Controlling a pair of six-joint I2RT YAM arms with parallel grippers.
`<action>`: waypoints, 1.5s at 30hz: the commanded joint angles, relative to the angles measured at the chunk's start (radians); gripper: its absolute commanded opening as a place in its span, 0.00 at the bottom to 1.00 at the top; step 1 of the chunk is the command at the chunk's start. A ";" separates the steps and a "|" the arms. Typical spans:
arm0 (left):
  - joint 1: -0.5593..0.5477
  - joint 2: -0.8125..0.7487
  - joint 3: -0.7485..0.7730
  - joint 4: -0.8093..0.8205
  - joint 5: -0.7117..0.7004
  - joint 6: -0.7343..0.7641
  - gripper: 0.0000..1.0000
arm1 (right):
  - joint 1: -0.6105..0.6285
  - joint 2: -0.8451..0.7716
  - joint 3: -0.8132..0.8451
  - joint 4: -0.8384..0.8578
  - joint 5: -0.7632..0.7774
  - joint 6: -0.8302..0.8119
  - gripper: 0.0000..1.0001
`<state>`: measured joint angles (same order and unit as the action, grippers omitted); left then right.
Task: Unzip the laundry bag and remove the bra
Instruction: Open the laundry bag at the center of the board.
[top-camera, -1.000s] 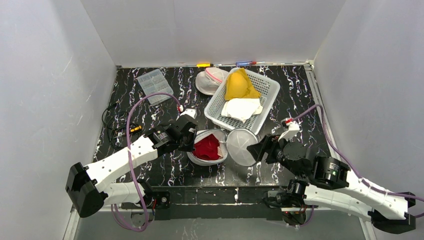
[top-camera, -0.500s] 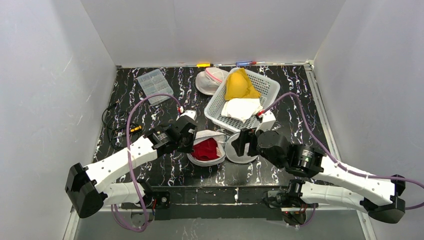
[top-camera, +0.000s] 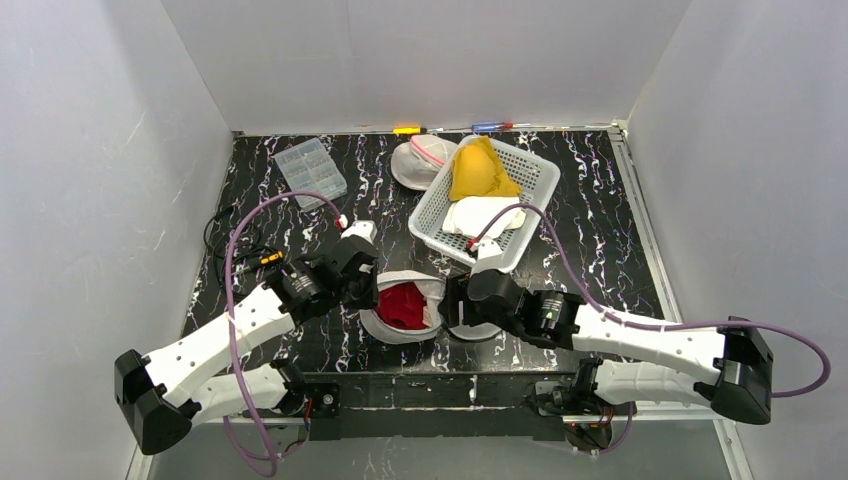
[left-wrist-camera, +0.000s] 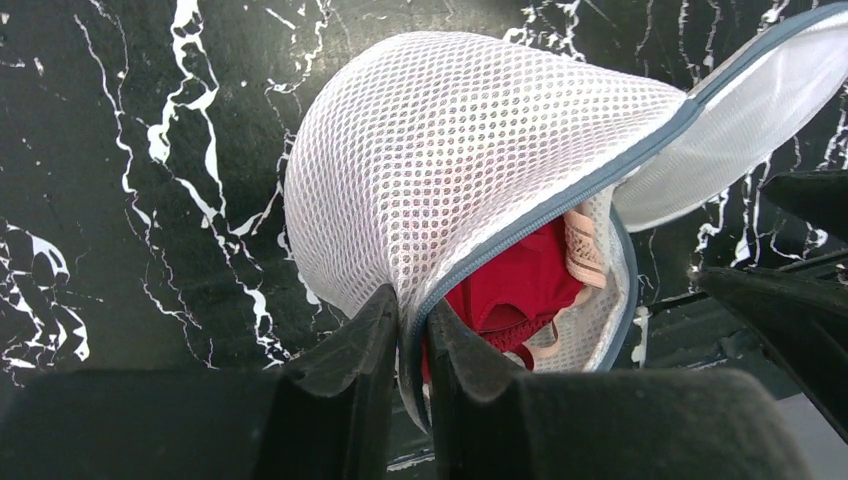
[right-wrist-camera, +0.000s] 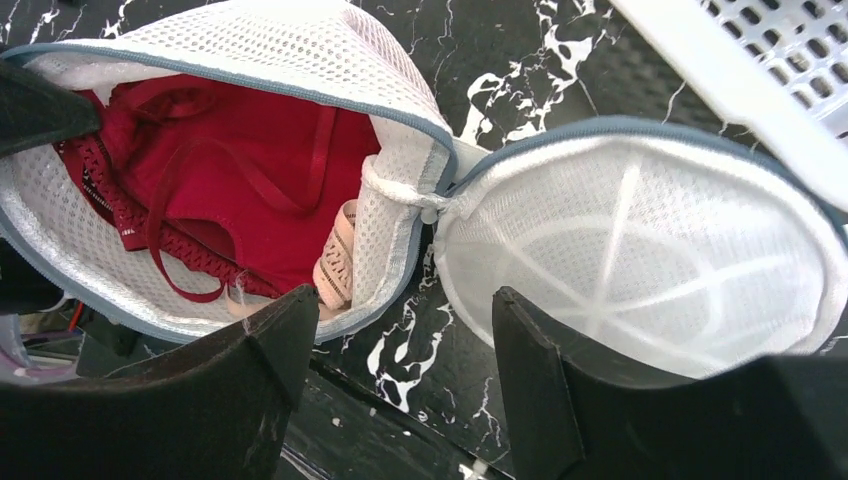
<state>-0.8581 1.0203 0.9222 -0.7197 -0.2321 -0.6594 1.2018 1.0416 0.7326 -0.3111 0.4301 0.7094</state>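
Observation:
The white mesh laundry bag (top-camera: 400, 312) lies unzipped near the table's front edge, its lid half (right-wrist-camera: 640, 250) flopped open to the right. A red bra (top-camera: 402, 303) with a beige strap lies inside the open half; it also shows in the right wrist view (right-wrist-camera: 250, 190) and the left wrist view (left-wrist-camera: 520, 285). My left gripper (left-wrist-camera: 412, 320) is shut on the bag's grey zipper rim (left-wrist-camera: 520, 225) at its left side. My right gripper (right-wrist-camera: 400, 340) is open and empty, low over the hinge between the two halves, fingers (right-wrist-camera: 540, 360) straddling it.
A white plastic basket (top-camera: 485, 200) with yellow and white cloth stands behind the bag. Another white mesh bag (top-camera: 420, 162) lies behind it. A clear compartment box (top-camera: 310, 172) sits at the back left. Loose cables (top-camera: 235, 250) lie at the left.
My right gripper has swung left from the right of the lid half to directly over the bag's hinge. My left gripper has pulled the bag rim slightly left and up.

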 joint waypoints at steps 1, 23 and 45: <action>0.006 -0.006 -0.040 -0.041 -0.053 -0.045 0.14 | 0.002 0.040 -0.021 0.127 -0.008 0.095 0.72; 0.005 -0.024 -0.090 -0.021 -0.049 -0.063 0.06 | 0.020 0.221 0.008 0.192 -0.014 0.195 0.03; 0.006 0.112 -0.093 0.174 0.048 -0.064 0.16 | 0.285 0.030 -0.215 0.048 0.401 0.318 0.01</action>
<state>-0.8570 1.1561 0.8181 -0.5091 -0.2100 -0.7120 1.4761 1.0801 0.5331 -0.2787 0.7525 0.9733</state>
